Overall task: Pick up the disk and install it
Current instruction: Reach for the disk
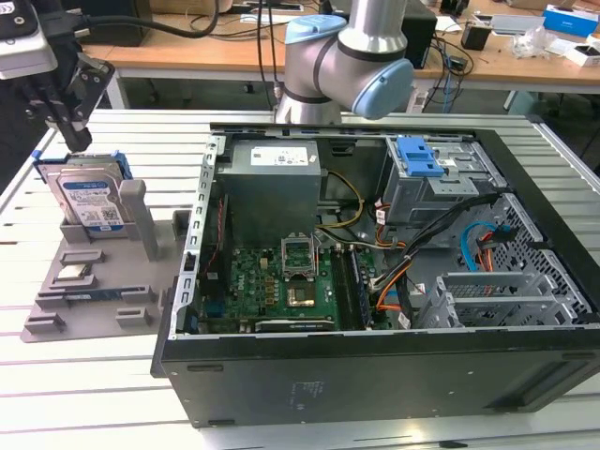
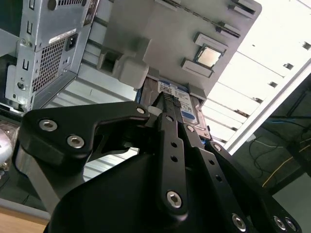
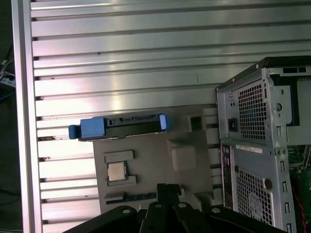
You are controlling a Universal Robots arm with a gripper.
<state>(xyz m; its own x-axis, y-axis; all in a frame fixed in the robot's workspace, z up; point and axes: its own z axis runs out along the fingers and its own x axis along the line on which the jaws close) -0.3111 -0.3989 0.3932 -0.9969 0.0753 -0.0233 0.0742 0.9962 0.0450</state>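
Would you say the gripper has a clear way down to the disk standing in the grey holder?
Probably yes: in the exterior view the gripper hangs just above the disk, whose top edge stands free above the grey holder, with nothing between them.

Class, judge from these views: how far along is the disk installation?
Done: nothing visible; the disk stands upright in the grey holder outside the computer case. In hand: the pincer hovers just above the disk, not lifting it. Left: picking it up and installing it.
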